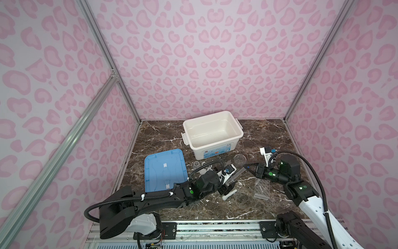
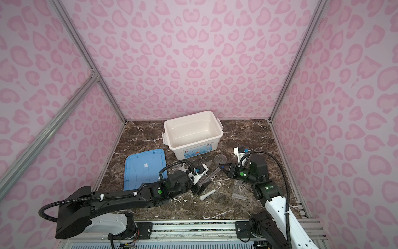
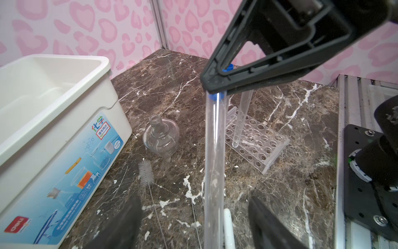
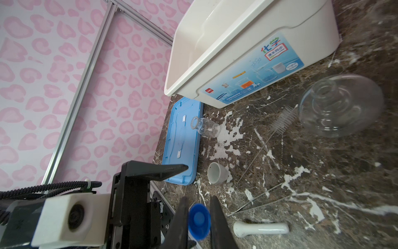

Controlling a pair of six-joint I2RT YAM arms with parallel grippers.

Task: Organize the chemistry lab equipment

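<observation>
In a top view, my right claw (image 1: 247, 166) pinches the capped end of a test tube (image 1: 235, 175) slanting over the surface (image 1: 163, 138), near my left claw (image 1: 227, 186).

Left wrist view: my left claw's fingers (image 3: 133, 224) stand wide apart, with the test tube between them, untouched.

Right wrist view: my right claw clamps the blue cap (image 4: 199, 220).

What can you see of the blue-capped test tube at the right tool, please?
The tube is a long, clear, plastic-looking cylinder, apparently empty, with a blue cap. The right tool is shut on the cap and holds it slanted. Its lower part passes between the left tool's open fingers, touching neither; its bottom end is out of view.
</observation>
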